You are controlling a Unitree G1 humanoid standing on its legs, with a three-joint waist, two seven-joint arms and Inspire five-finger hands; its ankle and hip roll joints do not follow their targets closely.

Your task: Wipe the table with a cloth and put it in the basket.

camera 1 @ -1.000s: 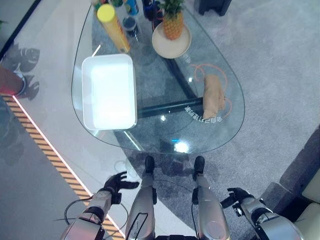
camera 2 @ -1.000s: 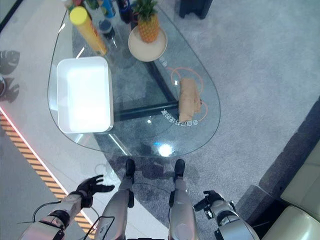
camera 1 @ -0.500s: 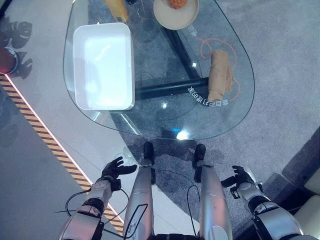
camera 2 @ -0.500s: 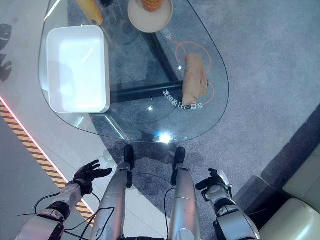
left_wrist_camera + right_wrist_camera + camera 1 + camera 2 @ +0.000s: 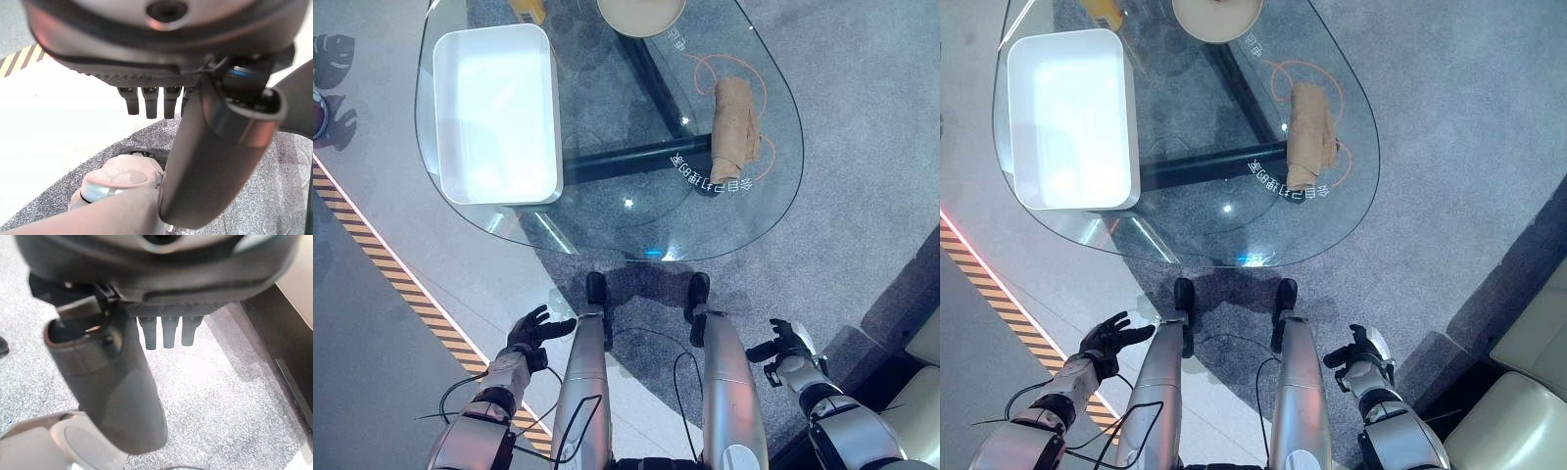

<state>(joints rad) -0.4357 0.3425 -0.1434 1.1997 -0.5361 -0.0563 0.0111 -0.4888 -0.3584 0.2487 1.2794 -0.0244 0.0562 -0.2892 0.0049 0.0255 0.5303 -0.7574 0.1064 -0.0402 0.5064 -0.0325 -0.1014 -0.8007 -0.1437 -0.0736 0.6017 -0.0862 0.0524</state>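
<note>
A glass worktop is taking up the upper part of both eye views, rounded in outline, with grey carpet showing around it and through it. A dark bar of its frame is running beneath the glass.

On the worktop's left part a white basket is sitting — rectangular, with raised walls and nothing visible inside. At the far edge of the worktop a round beige plate is showing in part, and just left of it a yellow thing is cut off by the top of the view.

The cloth is lying on the right part of the worktop, well apart from the basket. It is tan, bunched into a long roll, resting across an orange ring marked on the glass, with white lettering just beside its near end.

To the left, a black-and-yellow striped strip is crossing the floor diagonally.

Both hands are hanging low, near the bottom of the eye views and well away from the worktop. The left hand is showing its fingers spread and straight, holding nothing. The right hand is hanging over the carpet — its fingers are loosely extended, and its own wrist view shows them straight with nothing between them and the thumb.
</note>
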